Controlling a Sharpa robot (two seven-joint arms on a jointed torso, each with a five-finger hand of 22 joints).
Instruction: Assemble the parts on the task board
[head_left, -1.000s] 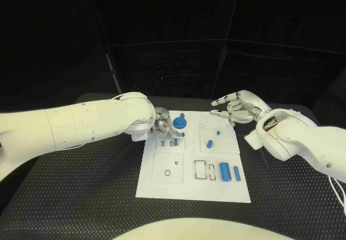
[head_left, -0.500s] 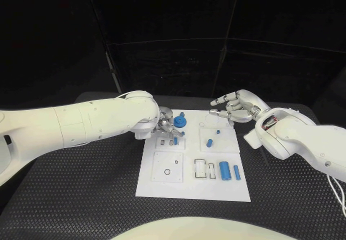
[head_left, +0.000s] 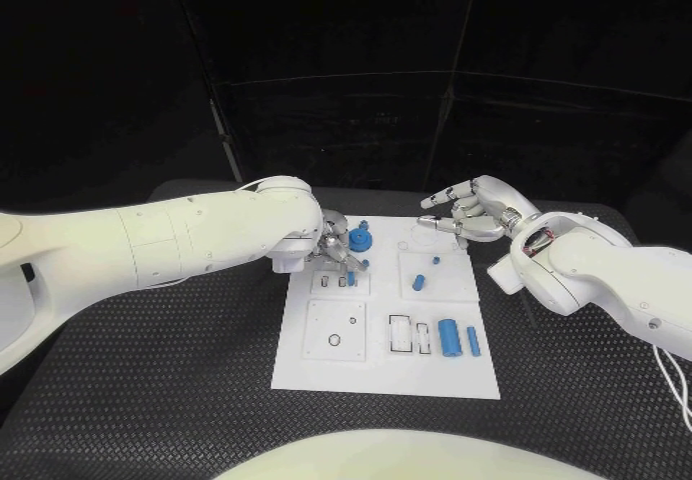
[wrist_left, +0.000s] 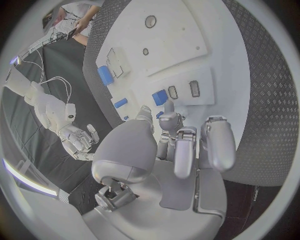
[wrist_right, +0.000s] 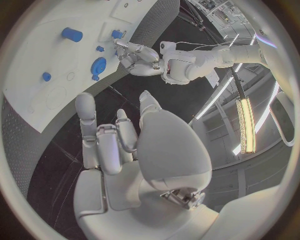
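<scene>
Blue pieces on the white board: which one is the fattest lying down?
The thick blue cylinder near the board's front edge, lying beside a thinner blue rod; the other pieces are smaller.

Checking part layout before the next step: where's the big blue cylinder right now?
In the head view the big blue cylinder lies on the task board, near-right section, between the rectangular slots and a slimmer blue pin. Neither hand is near it.
</scene>
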